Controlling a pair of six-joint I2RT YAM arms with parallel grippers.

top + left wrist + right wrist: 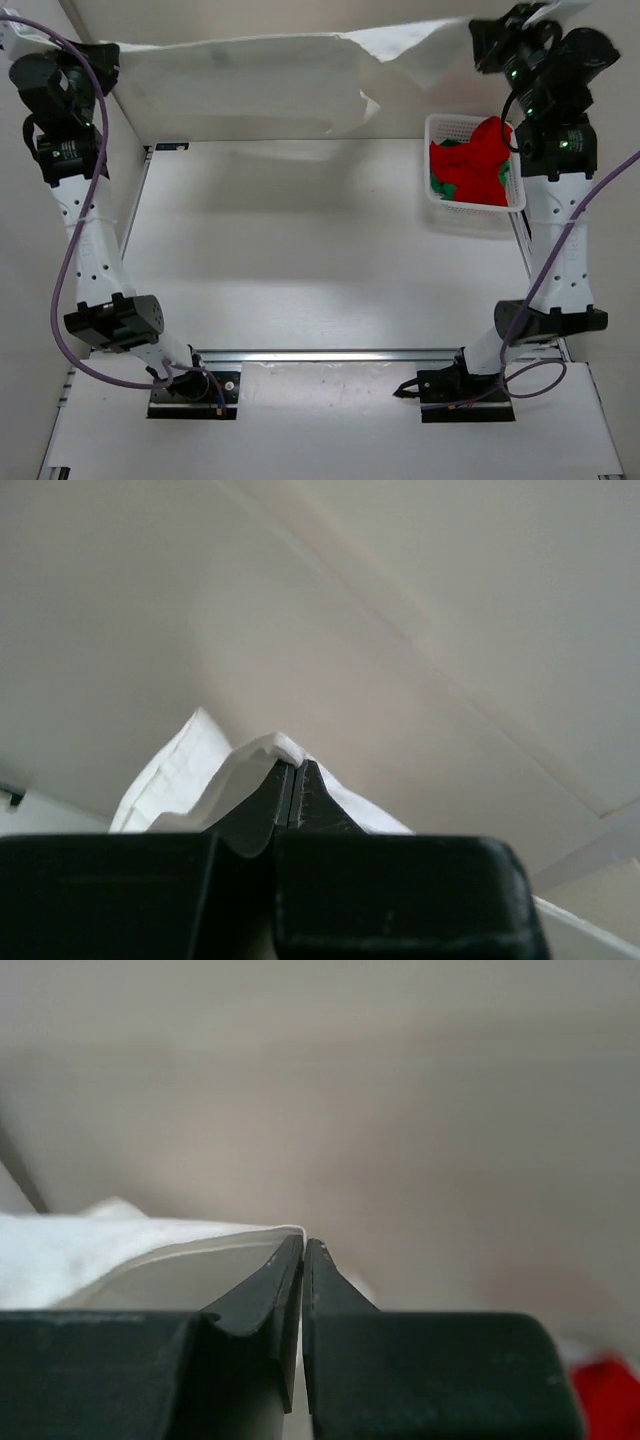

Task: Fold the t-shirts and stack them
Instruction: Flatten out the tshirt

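Observation:
The white t-shirt (250, 85) hangs spread out across the far side of the table, raised above it and held by two corners. My left gripper (108, 62) is shut on its left corner, and in the left wrist view white cloth (190, 775) bunches over the closed fingertips (297, 766). My right gripper (482, 45) is shut on the right corner, where cloth (110, 1250) meets the closed tips (303, 1243). The red t-shirt (478, 158) lies crumpled in the basket, with the green t-shirt (440, 186) peeking out from under it.
A white mesh basket (436, 128) stands at the right edge of the table, just under the right arm. A pale wall rises behind the table. Both arm bases sit on the rail at the near edge.

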